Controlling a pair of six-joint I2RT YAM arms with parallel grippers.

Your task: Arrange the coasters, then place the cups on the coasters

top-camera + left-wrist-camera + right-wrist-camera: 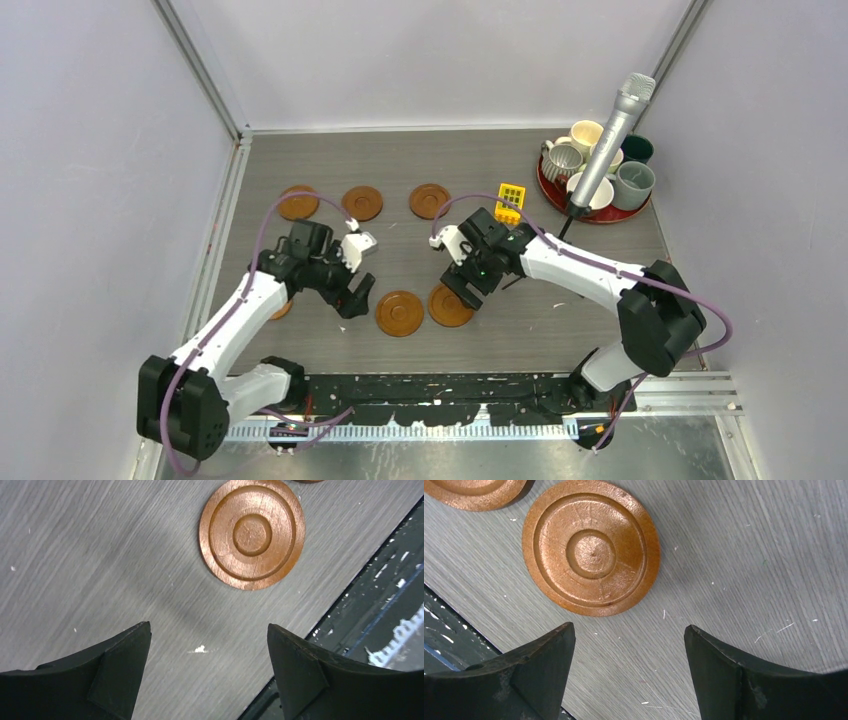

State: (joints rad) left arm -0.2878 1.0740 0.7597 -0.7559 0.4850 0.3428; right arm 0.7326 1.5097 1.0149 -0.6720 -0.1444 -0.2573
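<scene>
Two discs matter here: the front-centre coaster [399,313] and the front-right coaster [447,310]. They sit just beside each other, low in the middle of the top view, near the table [560,300] front edge. Both are round, so you have no long axis to line up on, only bearing. In the left wrist view the front-centre coaster is upper right of centre, ahead of the left gripper [207,626], clear of both fingertips and offset right of the gap. In the right wrist view the front-right coaster is upper left of centre, ahead of the right gripper [628,626], offset left of the gap and not touching. Both grippers are spread wide with nothing held, just bare table between the fingers. So each arm has its own disc nearest: left for front-centre, right for front-right. My read is that you need a short reach forward plus a sideways correction before closing. The three back-row coasters [362,203] lie mid-frame, and the sixth coaster [282,311] is half hidden under the left arm [245,310]. The cups [590,165] all stand on the red tray [590,217] at upper right, well apart from both hands, with the right arm nearer. None is on a coaster yet.
</scene>
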